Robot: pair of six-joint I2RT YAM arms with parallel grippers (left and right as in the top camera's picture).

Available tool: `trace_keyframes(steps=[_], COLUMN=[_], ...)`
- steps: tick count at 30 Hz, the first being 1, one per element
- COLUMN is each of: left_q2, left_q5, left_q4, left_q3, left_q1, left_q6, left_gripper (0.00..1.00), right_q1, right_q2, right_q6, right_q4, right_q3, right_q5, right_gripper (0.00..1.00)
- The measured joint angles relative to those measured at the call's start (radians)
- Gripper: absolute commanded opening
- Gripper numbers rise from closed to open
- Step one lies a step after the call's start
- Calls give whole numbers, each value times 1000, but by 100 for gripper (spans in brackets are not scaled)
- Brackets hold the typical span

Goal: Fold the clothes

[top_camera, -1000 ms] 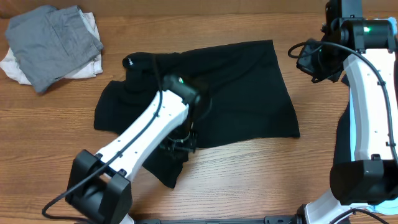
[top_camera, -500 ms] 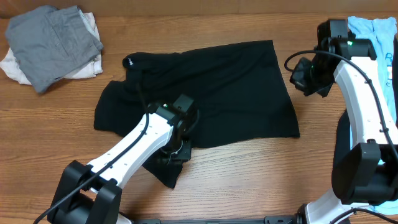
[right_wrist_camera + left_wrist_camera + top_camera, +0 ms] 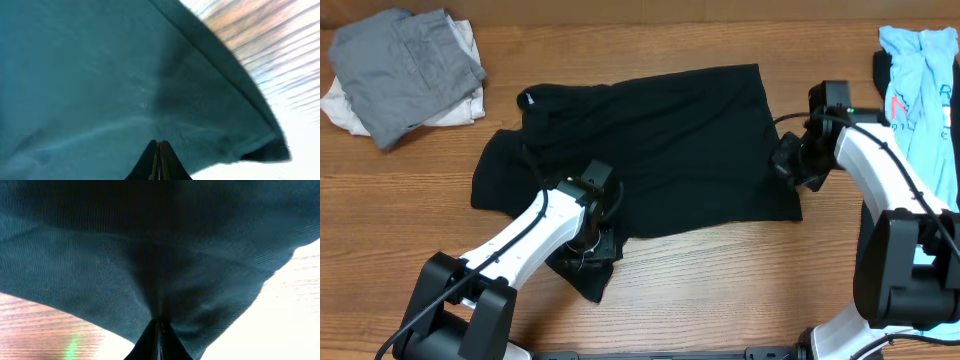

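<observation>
The black T-shirt (image 3: 670, 140) lies spread on the wooden table, with a bunched flap (image 3: 582, 278) at its front left. My left gripper (image 3: 592, 240) is down on that front-left part. In the left wrist view its jaws are shut at the tips (image 3: 158, 326), with the black T-shirt (image 3: 150, 255) creased up from them. My right gripper (image 3: 790, 165) is at the shirt's right edge. Its jaws are shut (image 3: 158, 146) over the flat fabric (image 3: 100, 75), with no fold between them. The light-blue shirt with red print (image 3: 920, 85) lies at the far right.
A pile of grey and white folded pieces (image 3: 405, 65) sits at the back left corner. The right arm's base (image 3: 910, 290) stands at the front right, and the left arm's base (image 3: 460, 310) at the front left.
My right gripper has come down and to the left, from beside the light-blue shirt to the black T-shirt's right edge. My left gripper has drawn toward the front. The shirt's outline looks the same.
</observation>
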Motion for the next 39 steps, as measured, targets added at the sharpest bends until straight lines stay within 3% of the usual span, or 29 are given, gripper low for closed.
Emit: trace_keyframes(steps=[14, 32, 39], left_q2=[18, 10, 19], left_q5=[22, 103, 79], left_q4=[35, 29, -58], left_q3=[-98, -182, -217], left_q1=[0, 6, 62], left_q6=[-3, -30, -79], left_gripper=[7, 4, 4], right_q1=[0, -2, -56], right_q2=[0, 0, 0], right_q6=[77, 111, 113], right_q4=[160, 161, 154], right_q3=[-206, -211, -211], right_q5=[-40, -40, -40], right_gripper=[4, 4, 4])
